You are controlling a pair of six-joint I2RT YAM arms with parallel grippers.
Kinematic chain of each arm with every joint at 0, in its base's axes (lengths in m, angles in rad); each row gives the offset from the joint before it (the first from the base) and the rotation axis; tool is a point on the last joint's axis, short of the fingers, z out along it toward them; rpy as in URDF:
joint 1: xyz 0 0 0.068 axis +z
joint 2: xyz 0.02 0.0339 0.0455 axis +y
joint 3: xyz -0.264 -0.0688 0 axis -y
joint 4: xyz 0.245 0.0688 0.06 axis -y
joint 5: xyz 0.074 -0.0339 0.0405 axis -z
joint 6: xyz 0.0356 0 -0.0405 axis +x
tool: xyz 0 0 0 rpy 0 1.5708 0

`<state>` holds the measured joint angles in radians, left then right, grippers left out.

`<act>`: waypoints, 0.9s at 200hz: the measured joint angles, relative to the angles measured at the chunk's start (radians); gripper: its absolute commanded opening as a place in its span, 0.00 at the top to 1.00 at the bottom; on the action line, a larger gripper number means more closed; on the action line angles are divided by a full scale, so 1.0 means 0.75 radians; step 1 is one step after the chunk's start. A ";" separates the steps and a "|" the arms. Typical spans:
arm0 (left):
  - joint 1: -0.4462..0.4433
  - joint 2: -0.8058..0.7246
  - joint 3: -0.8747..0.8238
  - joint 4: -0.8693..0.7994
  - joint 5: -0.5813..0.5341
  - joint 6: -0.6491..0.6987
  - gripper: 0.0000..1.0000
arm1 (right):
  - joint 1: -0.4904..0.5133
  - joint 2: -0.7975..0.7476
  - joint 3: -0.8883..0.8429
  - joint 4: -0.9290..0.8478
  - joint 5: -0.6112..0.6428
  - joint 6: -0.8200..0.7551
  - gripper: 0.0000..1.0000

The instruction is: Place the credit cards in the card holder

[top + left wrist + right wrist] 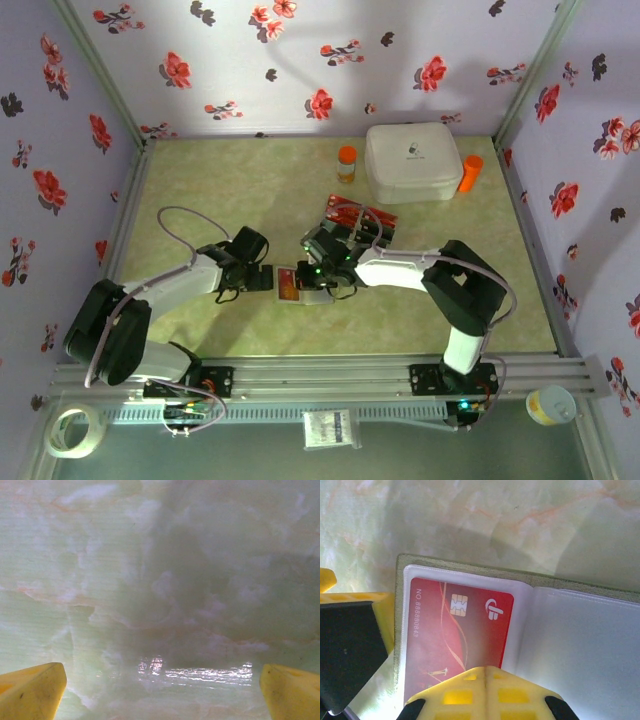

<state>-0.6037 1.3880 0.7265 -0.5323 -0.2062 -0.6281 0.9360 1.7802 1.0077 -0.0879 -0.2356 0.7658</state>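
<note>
- Right pincer (485, 680): the yellow fingers are brought together, tip against tip, with the seam between them closed. Nothing is seen clamped between them.
- Directly under and ahead of the joined tips, a red card (460, 630) is recorded, chip and logo facing up. It lies inside a pale translucent sleeve of the card holder (580, 645).
- The card's near edge is covered by the tips. Contact between tips and card cannot be told.
- The holder is laid open and flat on the table (150, 580). Its olive border is seen left of and beyond the right pincer, and a second, plain pale sleeve to the right of it.
- Left pincer (161, 682): the fingers are held wide apart. Marbled green table surface lies between and ahead of them.
- From above, the left pincer is noted just beside the holder, facing the right pincer, with the holder between the two.
- Loose red cards (360, 213): a small heap is noted just behind the right pincer's wrist, towards the far wall, apart from the holder.
- Further beyond the right pincer a white box (412, 162) is logged, with one orange-capped bottle (346, 163) upright at its left and a second bottle (470, 173) at its right.
</note>
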 measured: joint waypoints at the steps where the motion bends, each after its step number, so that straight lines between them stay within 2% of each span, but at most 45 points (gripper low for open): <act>1: 0.000 0.000 0.000 0.000 0.000 0.000 0.00 | 0.000 0.000 0.000 0.000 0.000 0.000 0.96; 107: 0.015 -0.030 0.028 -0.040 0.012 0.005 0.00 | 0.000 0.085 -0.001 0.068 -0.058 0.006 0.97; 180: 0.015 -0.055 0.052 -0.017 0.140 -0.063 0.00 | 0.000 0.096 -0.001 0.092 -0.076 0.026 0.98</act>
<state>-0.5926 1.3468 0.7658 -0.5449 -0.1013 -0.6750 0.9360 1.8519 1.0069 -0.0193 -0.2924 0.7853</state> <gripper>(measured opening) 0.997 0.063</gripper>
